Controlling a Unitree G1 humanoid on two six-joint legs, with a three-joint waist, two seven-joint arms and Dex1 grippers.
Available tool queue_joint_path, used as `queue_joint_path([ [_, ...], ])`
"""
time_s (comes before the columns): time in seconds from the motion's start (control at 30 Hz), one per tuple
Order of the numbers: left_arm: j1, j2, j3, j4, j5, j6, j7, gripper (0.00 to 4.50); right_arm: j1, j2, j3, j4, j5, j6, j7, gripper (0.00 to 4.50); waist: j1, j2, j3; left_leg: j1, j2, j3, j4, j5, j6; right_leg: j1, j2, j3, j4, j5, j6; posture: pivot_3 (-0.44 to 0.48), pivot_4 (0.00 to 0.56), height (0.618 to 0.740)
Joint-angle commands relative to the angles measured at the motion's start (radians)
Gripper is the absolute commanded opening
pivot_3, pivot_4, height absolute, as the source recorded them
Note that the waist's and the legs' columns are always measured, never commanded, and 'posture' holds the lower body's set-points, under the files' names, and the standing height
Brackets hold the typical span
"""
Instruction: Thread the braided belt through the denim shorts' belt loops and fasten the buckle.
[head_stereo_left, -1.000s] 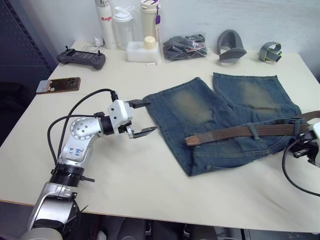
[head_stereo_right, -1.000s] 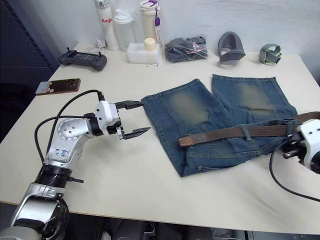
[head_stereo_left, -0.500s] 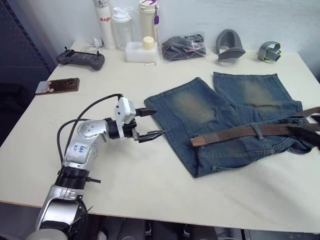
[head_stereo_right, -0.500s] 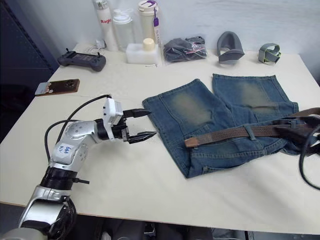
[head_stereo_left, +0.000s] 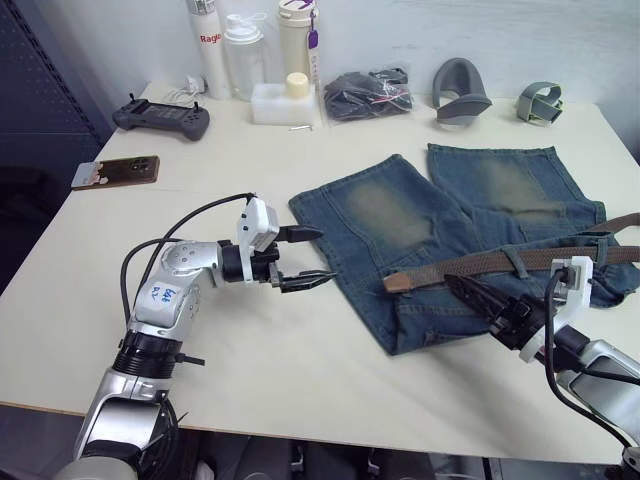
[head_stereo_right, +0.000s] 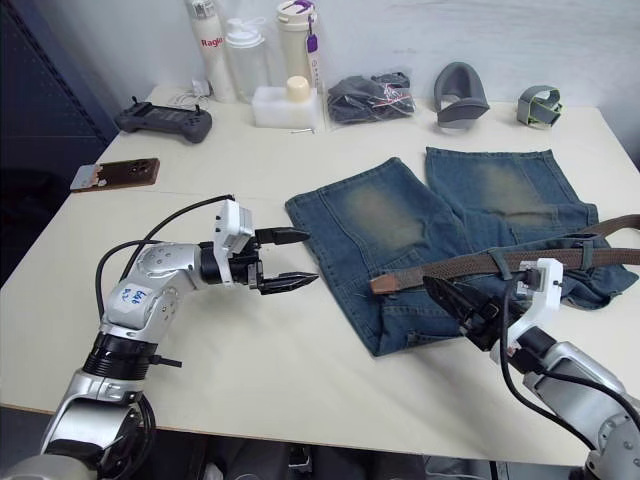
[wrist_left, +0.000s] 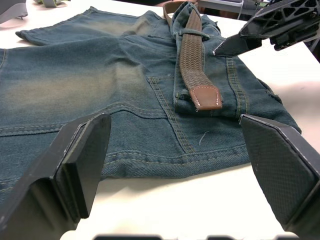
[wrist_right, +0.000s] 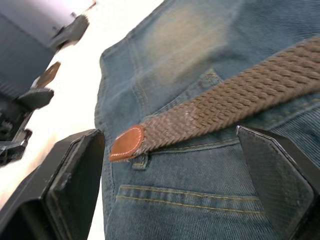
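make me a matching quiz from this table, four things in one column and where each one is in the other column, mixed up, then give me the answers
Things:
1. braided belt
2. game controller
3. phone
4. left gripper

Places:
A. at the table's far left corner, near the bottles
B. open, over the table just left of the denim shorts
C. lying across the shorts' waistband, tan tip pointing left
D. flat near the table's left edge, nearer the robot than the controller

Pairs: 1-C, 2-A, 3-D, 4-B
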Motion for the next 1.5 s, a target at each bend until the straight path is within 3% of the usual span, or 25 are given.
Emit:
queue_joint_path([
  [0.03, 0.018, 0.01, 0.021, -0.062, -0.01, 0.013, 0.009, 4.5, 0.022, -0.04, 0.059, -0.029, 0.048, -0.05, -0.028, 4.46, 0.0, 0.0, 0.0, 0.0, 0.0, 0.0, 0.0, 0.0, 0.0, 0.0, 0.0, 0.0, 0.0, 0.0, 0.0, 0.0, 0.15, 0.648],
  [0.13, 0.035, 0.016, 0.024, -0.073, -0.005, 0.022, 0.014, 4.5, 0.038, -0.093, 0.104, -0.037, 0.067, -0.077, -0.023, 4.46, 0.004, 0.0, 0.0, 0.0, 0.0, 0.0, 0.0, 0.0, 0.0, 0.0, 0.0, 0.0, 0.0, 0.0, 0.0, 0.0, 0.15, 0.648],
  [0.27, 0.042, 0.021, 0.025, -0.076, 0.003, 0.025, 0.022, 4.5, 0.045, -0.151, 0.166, -0.045, 0.041, -0.103, -0.001, 4.46, 0.014, -0.005, -0.002, 0.006, 0.035, 0.05, 0.014, -0.018, -0.01, -0.033, 0.029, 0.046, 0.011, -0.002, -0.008, 0.0, 0.15, 0.648],
  [0.33, 0.043, 0.02, 0.025, -0.076, 0.004, 0.026, 0.028, 4.5, 0.044, -0.145, 0.191, -0.033, 0.044, -0.131, -0.005, 4.46, 0.009, -0.014, -0.007, 0.01, 0.059, 0.083, 0.022, -0.031, -0.016, -0.045, 0.046, 0.062, 0.021, -0.003, -0.015, 0.0, 0.15, 0.648],
  [0.37, 0.043, 0.019, 0.025, -0.077, 0.005, 0.026, 0.031, 4.5, 0.043, -0.135, 0.203, -0.023, 0.042, -0.147, -0.008, 4.46, -0.003, -0.012, -0.009, 0.01, 0.06, 0.081, 0.025, -0.033, -0.016, -0.042, 0.051, 0.064, 0.022, -0.001, -0.01, 0.0, 0.15, 0.648],
  [0.47, 0.046, 0.015, 0.026, -0.082, 0.007, 0.028, 0.039, 4.5, 0.027, -0.078, 0.244, 0.026, 0.027, -0.205, -0.021, 4.46, -0.027, -0.011, -0.009, 0.009, 0.065, 0.07, 0.03, -0.034, -0.015, -0.038, 0.055, 0.054, 0.023, -0.004, -0.015, 0.0, 0.15, 0.648],
  [0.63, 0.047, 0.019, 0.026, -0.084, 0.012, 0.027, 0.043, 4.5, -0.058, 0.024, 0.311, 0.105, 0.006, -0.283, -0.042, 4.46, -0.025, -0.011, -0.009, 0.007, 0.065, 0.065, 0.031, -0.034, -0.015, -0.037, 0.056, 0.048, 0.025, -0.005, -0.017, 0.0, 0.15, 0.648],
  [1.1, 0.055, 0.04, 0.037, -0.076, 0.029, 0.017, 0.057, 4.5, -0.162, 0.138, 0.414, 0.21, -0.004, -0.337, -0.098, 4.46, -0.022, -0.011, -0.009, 0.004, 0.063, 0.058, 0.033, -0.034, -0.015, -0.035, 0.053, 0.04, 0.025, -0.006, -0.019, 0.0, 0.15, 0.648],
  [1.23, 0.061, 0.048, 0.043, -0.073, 0.03, 0.015, 0.056, 4.5, -0.153, 0.173, 0.391, 0.242, -0.002, -0.372, -0.119, 3.35, -0.022, -0.011, -0.009, 0.004, 0.063, 0.057, 0.033, -0.034, -0.015, -0.034, 0.053, 0.039, 0.025, -0.006, -0.019, 0.0, 0.15, 0.648],
  [1.27, 0.062, 0.05, 0.043, -0.073, 0.029, 0.015, 0.056, 4.5, -0.151, 0.178, 0.383, 0.243, -0.006, -0.383, -0.105, 2.73, -0.023, -0.011, -0.009, 0.004, 0.063, 0.057, 0.033, -0.034, -0.015, -0.034, 0.053, 0.039, 0.025, -0.006, -0.019, 0.0, 0.15, 0.648],
  [1.47, 0.059, 0.059, 0.04, -0.069, 0.024, 0.001, 0.029, 4.5, -0.171, 0.146, 0.34, 0.233, -0.059, -0.429, -0.083, 0.06, -0.022, -0.011, -0.009, 0.004, 0.062, 0.057, 0.033, -0.034, -0.015, -0.034, 0.052, 0.039, 0.025, -0.006, -0.019, 0.0, 0.15, 0.648],
  [1.5, 0.054, 0.058, 0.043, -0.07, 0.019, -0.003, 0.022, 4.5, -0.172, 0.13, 0.33, 0.227, -0.078, -0.436, -0.079, 0.01, -0.02, -0.011, -0.009, 0.004, 0.062, 0.056, 0.033, -0.034, -0.015, -0.034, 0.052, 0.039, 0.025, -0.006, -0.019, 0.0, 0.15, 0.648],
])
